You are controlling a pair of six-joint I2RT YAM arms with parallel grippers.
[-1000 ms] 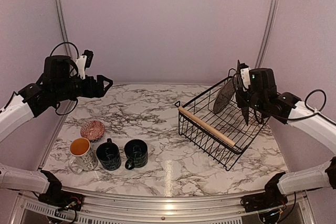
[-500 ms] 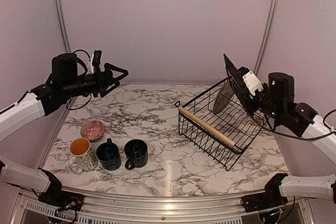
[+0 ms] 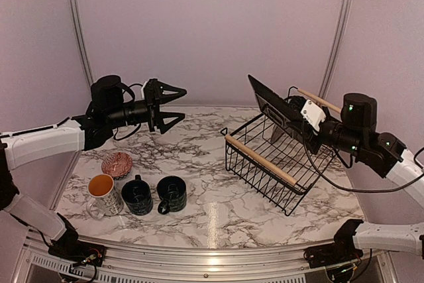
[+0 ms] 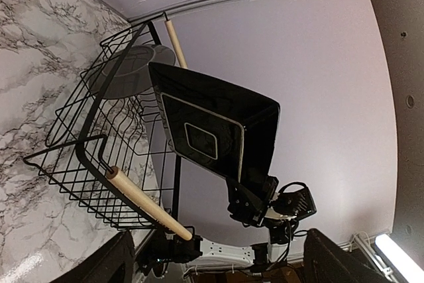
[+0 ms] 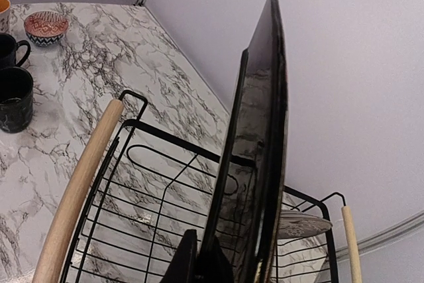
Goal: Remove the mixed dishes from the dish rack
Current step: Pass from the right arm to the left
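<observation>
A: Top view: what is happening?
B: The right gripper (image 3: pixel 299 122) is clamping the square dark patterned plate (image 3: pixel 266 95), tilted, over the black wire dish rack with light wooden bar handles (image 3: pixel 260 160). The left gripper (image 3: pixel 185 103) is hanging spread wide above the white marble-veined tabletop (image 3: pixel 192 140), lilac walls (image 3: pixel 212 31) behind.
A: Left wrist view?
B: The plate's broad face, bearing a pale square outline, is facing the lens.
A: Right wrist view?
B: The plate is showing edge-on; a pinkish-red patterned bowl (image 5: pixel 45 28) is sitting far off, near a dark blue-black mug (image 5: pixel 10 50).
</observation>
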